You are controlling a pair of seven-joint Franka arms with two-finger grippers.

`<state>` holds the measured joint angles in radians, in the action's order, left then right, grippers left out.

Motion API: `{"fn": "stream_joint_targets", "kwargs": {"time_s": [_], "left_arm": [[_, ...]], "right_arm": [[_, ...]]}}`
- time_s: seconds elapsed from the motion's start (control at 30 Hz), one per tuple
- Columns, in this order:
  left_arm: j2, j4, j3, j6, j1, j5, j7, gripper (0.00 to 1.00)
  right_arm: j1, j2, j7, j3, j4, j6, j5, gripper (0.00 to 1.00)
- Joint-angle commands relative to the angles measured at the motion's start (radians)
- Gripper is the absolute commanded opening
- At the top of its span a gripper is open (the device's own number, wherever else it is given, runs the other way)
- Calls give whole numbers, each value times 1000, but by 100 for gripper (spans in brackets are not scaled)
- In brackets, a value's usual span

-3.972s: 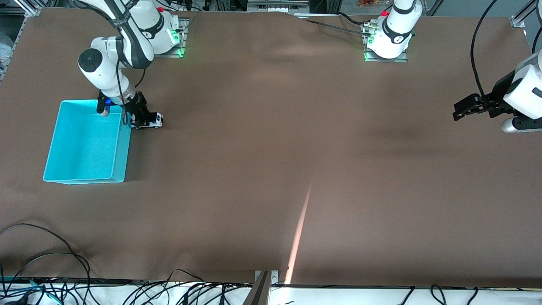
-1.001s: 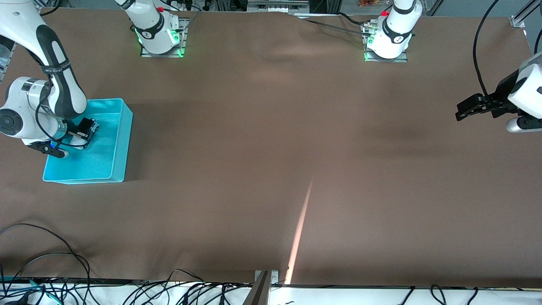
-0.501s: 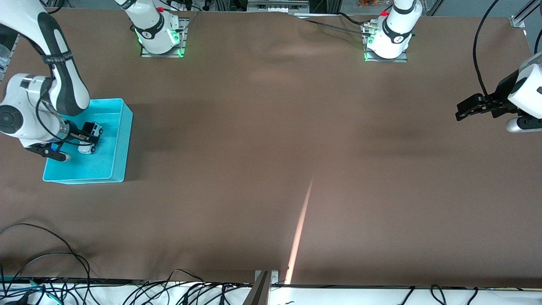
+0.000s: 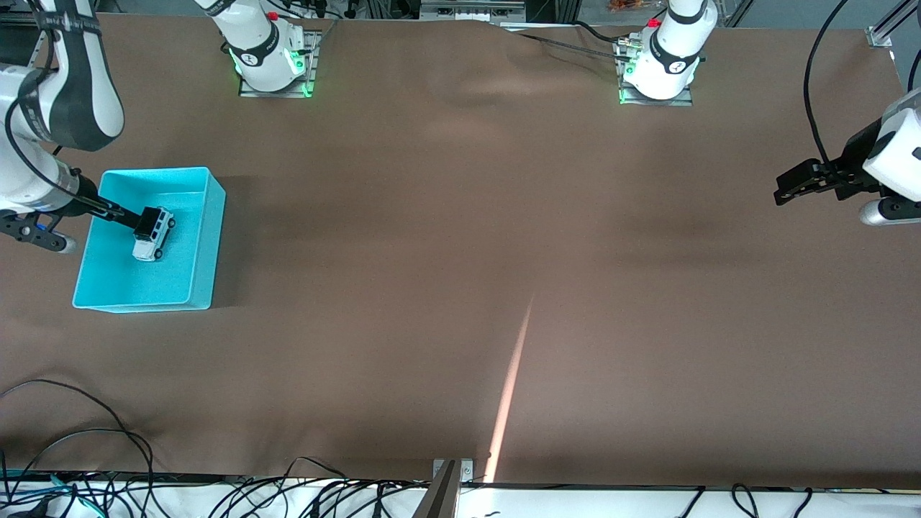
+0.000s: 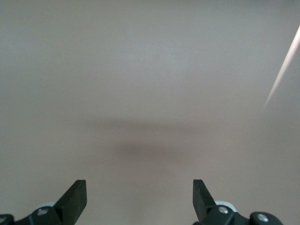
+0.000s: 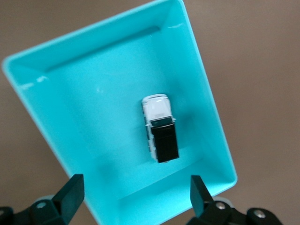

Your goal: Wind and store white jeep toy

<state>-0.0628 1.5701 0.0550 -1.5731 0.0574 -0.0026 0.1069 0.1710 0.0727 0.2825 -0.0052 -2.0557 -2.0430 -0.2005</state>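
The right pincer (image 6: pixel 136 199) hangs above the turquoise bin (image 4: pixel 205 237), its two black fingers (image 6: pixel 72 192) spread wide apart with nothing between them. In the right wrist view the fingers frame the bin from above, and the white jeep toy (image 6: pixel 160 133) lies well clear of both. In the front view the pincer's tip shows over the bin, just by the toy's black roof, and the right arm comes in from that end of the desk.

The white jeep toy (image 4: pixel 152 234) sits on its wheels on the bin's floor, roughly in the middle, touching none of the walls. Its black roof panel faces up and its white bonnet points toward the bin wall nearer the front camera. The bin itself rests on the brown desk (image 4: pixel 460 288) at the right arm's end, open side up.

The left pincer (image 4: pixel 784 188) waits in the air over the left arm's end of the desk, well apart from the bin. Its fingers (image 5: pixel 75 199) also stand apart and carry nothing; in the left wrist view only bare brown desk lies under them, crossed by a thin pale streak of light (image 5: pixel 281 75).

That streak (image 4: pixel 511 388) falls on the desk's middle, nearer the front camera than the bin. Black cables (image 4: pixel 72 439) trail along the desk's edge closest to that camera.
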Motion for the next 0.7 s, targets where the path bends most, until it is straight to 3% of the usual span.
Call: {"fn": "stream_joint_targets", "kwargs": {"time_s": [0.0, 0.13, 0.4, 0.67], "left_arm": [[-14, -30, 2, 10, -2, -11, -19, 100], [-14, -30, 2, 10, -2, -11, -19, 100], [-14, -30, 2, 10, -2, -11, -19, 100], [-14, -30, 2, 10, -2, -10, -19, 100]], "right_arm": [[-30, -99, 14, 1, -15, 35, 99, 100], [-47, -134, 9, 1, 21, 105, 154, 100], [-84, -128, 17, 5, 232, 338, 214, 100], [-108, -74, 29, 76, 390, 458, 220, 100]]}}
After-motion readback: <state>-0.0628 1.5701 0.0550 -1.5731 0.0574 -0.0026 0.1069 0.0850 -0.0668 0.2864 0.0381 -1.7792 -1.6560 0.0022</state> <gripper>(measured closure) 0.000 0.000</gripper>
